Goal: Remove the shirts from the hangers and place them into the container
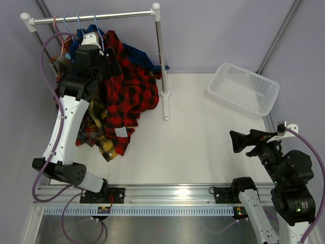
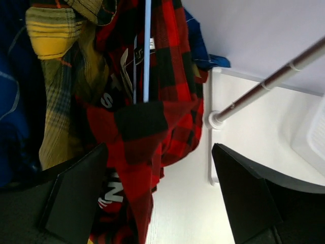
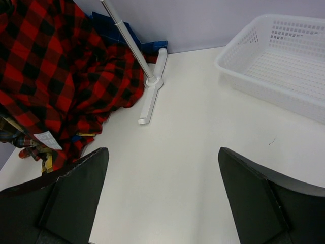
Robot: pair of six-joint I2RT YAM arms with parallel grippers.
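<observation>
At the far left corner of the surface [image 1: 203,147], we see the red-and-black shirt [image 1: 129,86] hanging in front, its hem spilling onto the surface. The yellow-and-black shirt [image 1: 109,147] and a brown-red plaid shirt [image 1: 86,133] droop beside it toward the left edge, and the blue shirt [image 1: 139,55] peeks out behind. Thin wire hangers [image 1: 78,23], light blue with one pink, hook over the white-capped rail [image 1: 106,17] above them. From the left wrist we see one blue hanger wire running down inside the red collar. The left tool [image 2: 160,168] is up among the shirts, open, its fingers either side of the red cloth without pinching it. The container sits tilted at the far right corner [image 1: 244,89], well apart from the clothes. The right tool [image 3: 162,152] hangs open near the right edge, holding nothing.
</observation>
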